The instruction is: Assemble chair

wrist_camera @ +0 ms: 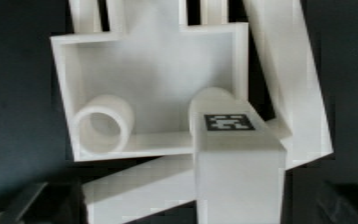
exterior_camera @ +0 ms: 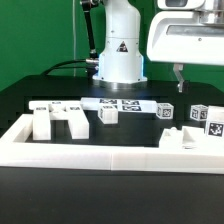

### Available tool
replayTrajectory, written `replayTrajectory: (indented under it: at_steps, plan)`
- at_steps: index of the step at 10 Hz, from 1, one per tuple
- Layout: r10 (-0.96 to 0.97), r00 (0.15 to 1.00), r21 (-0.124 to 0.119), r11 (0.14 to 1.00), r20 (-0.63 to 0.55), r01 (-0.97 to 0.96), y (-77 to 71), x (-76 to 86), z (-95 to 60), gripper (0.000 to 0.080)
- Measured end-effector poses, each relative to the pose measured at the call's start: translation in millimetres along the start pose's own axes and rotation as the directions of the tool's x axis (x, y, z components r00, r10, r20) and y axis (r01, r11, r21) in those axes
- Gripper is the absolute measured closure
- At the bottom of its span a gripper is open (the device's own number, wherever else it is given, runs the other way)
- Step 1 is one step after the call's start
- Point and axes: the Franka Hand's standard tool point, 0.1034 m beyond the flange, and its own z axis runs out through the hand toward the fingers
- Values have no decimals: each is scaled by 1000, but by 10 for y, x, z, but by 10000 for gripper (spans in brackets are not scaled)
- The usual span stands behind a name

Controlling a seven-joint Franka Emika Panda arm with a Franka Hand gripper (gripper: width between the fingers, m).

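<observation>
- Exterior view: grey two-finger claw [exterior_camera: 178, 76] hangs under the bulky white arm head [exterior_camera: 186, 35], clear of the black table [exterior_camera: 120, 140].
- Claw is released. In the wrist view its dark tips show far apart, nothing pinched between them.
- Below the claw and slightly toward the exterior view's right, a white blocky plastic chair piece [exterior_camera: 185, 138] lies on the table, with a black-and-white square tag on its far end.
- Wrist view: seemingly the same chair piece fills the frame beneath the claw. It has an open square frame, a short round tube [wrist_camera: 105, 128] in one corner, and a tagged bar [wrist_camera: 226, 123] crossing over it. No contact with the claw.
- Two small white plastic tagged cubes [exterior_camera: 165, 110] stand lower than the claw, both toward the exterior view's left of its line and apart from each other.
- The marker board [exterior_camera: 120, 104] lies flat, toward the exterior view's left of the claw.
- A small white tagged block [exterior_camera: 108, 115] sits just beside the marker board's near edge.
- Chunky white slab-and-leg parts [exterior_camera: 55, 120] rest well apart from the claw, at the exterior view's left.
- A long white border rail [exterior_camera: 110, 158] runs along the table edge, nearer the camera than the claw.
- White robot base [exterior_camera: 120, 55] stands behind, toward the exterior view's left of the claw.
</observation>
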Motion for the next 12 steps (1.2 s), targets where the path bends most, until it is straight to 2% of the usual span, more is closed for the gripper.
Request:
replayTrajectory:
  at_steps: [2,4,5,6,7,9,12]
  plan:
    - [0,1000,0,1000,0,0,0,1,-1,151]
    - [-133,991,-11,991,10,133,29,-108,-42,151]
    - [-251,968,-3,968,-5,251,172,-207,-50,151]
    - [-301,954,3,954,8,301,394,-324,-52,151]
    - [-393,919,14,920,14,393,583,-319,-70,151]
    - [-424,906,22,906,15,424,996,-231,-53,151]
    - [-406,914,20,914,20,405,986,-248,-37,151]
